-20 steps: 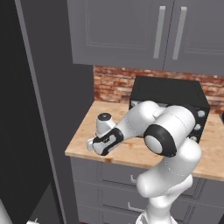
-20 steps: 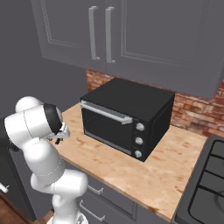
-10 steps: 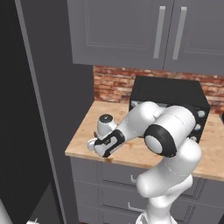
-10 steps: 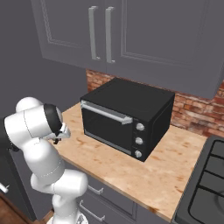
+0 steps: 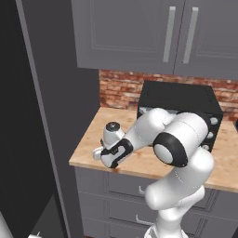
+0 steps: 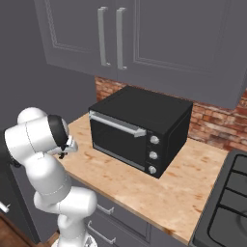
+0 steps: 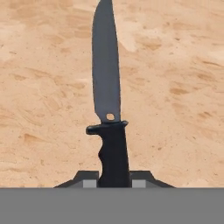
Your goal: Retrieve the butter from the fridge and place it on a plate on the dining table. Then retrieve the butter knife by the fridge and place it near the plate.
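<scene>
Now that the claw (image 7: 113, 183) has snapped shut from open on the butter knife's (image 7: 108, 113) dark handle, which lies flat on the wood worktop (image 5: 139, 160) beside the fridge (image 5: 23, 116), lifting probably comes next.

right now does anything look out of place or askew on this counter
Nothing stands out. The butter knife lies flat on the wooden counter, its handle between the fingers of the shut end effector. The toaster oven sits square with its door closed.
</scene>
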Controlling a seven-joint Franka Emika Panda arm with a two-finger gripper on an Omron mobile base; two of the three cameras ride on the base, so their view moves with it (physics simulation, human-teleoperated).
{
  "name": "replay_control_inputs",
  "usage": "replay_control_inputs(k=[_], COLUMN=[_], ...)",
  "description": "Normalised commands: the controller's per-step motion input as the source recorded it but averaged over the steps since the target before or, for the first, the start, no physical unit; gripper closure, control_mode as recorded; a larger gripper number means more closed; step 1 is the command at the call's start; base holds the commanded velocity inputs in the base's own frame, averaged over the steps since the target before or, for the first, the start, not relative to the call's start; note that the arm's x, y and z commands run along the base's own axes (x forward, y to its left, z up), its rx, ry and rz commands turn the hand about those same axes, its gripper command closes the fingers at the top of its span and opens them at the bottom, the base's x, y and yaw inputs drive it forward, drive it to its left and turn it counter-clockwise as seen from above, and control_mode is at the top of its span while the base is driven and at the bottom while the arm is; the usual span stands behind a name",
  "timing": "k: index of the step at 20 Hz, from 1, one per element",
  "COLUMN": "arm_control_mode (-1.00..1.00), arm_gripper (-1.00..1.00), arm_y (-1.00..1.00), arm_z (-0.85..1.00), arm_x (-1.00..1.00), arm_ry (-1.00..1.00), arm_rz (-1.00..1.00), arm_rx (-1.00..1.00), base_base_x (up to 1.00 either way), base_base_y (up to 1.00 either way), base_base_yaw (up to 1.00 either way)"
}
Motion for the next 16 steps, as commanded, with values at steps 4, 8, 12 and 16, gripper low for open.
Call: replay_control_inputs(k=[4, 8, 12, 16], arm_control_mode=[-1.0, -1.0, -1.0, -1.0], arm_gripper=[1.0, 1.0, 1.0, 1.0], arm_y=[-0.02, -0.06, -0.01, 0.0], arm_z=[-0.01, -0.03, 0.29, 0.42], arm_x=[0.03, 0.01, -0.04, -0.16], arm_ry=[0.0, -0.02, -0.01, 0.0], arm_rz=[0.0, 0.0, 0.0, 0.0], arm_rx=[0.01, 0.02, 0.04, 0.0], base_base_x=[0.0, 0.0, 0.0, 0.0], base_base_y=[0.0, 0.0, 0.0, 0.0], base_base_yaw=[0.0, 0.0, 0.0, 0.0])
